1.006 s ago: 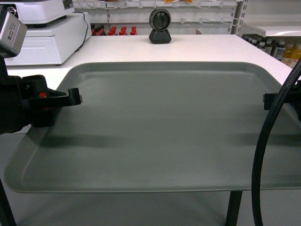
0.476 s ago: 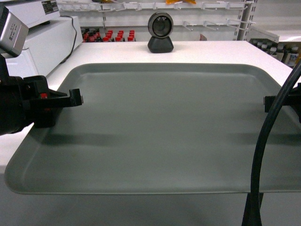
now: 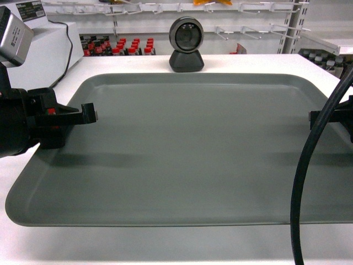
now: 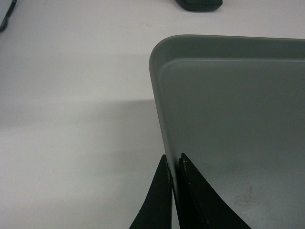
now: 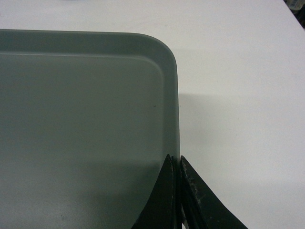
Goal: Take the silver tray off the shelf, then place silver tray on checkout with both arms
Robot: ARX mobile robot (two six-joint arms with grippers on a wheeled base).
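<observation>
Holding the large rectangular matte grey-silver tray (image 3: 182, 149) by its two short sides, we judge the first half of the job done: the tray is clear of any shop shelf board and hangs over the wide plain white checkout tabletop (image 3: 231, 63), which shows on every side of it. What is left, as far as we can read it, is lowering the tray until it rests flat and then letting go with both arms. A soft shadow lies on the white surface just outside the rim in both wrist views, so we take the tray to be a little above the top and not yet seated, though we cannot be sure of that. Our left gripper (image 4: 174, 164) has its two narrow black fingers closed together on the tray's left rim, one finger outside the edge and one inside, short of the rounded far corner. Our right gripper (image 5: 177, 164) pinches the right rim in the same way, again short of its far corner. In the head view the tray spans the space between the two arms, level, with a small round black camera on a stand (image 3: 186, 44) beyond its far edge, apart from it.
</observation>
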